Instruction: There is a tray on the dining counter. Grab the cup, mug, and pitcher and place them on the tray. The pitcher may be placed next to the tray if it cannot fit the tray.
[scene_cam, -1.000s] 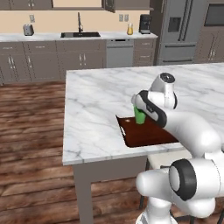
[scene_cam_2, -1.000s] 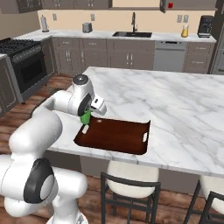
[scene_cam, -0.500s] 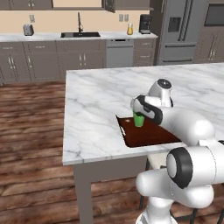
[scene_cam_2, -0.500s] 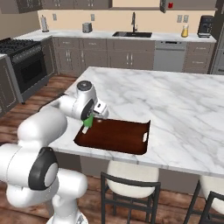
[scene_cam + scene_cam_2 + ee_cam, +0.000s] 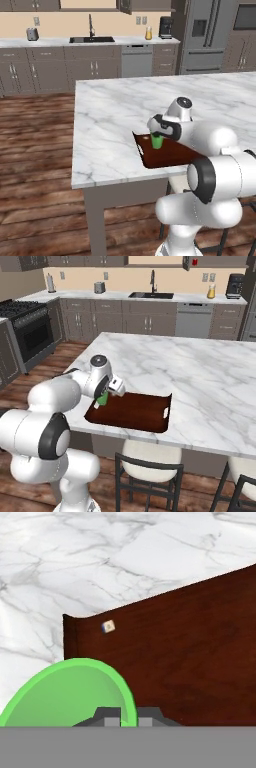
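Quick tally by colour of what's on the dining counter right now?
Green: 1, the cup, in the shut end effector over the tray's end.
Reddish-brown: 1, the tray.
Red: 0.
Amber: 0 on the dining counter; a small amber item stands on the far worktop.
Total on the counter: 2.

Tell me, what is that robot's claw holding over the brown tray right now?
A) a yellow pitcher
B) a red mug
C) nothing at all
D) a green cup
D: the gripper is closed on the rim of the green cup, which hangs over the near end of the tray on the counter.
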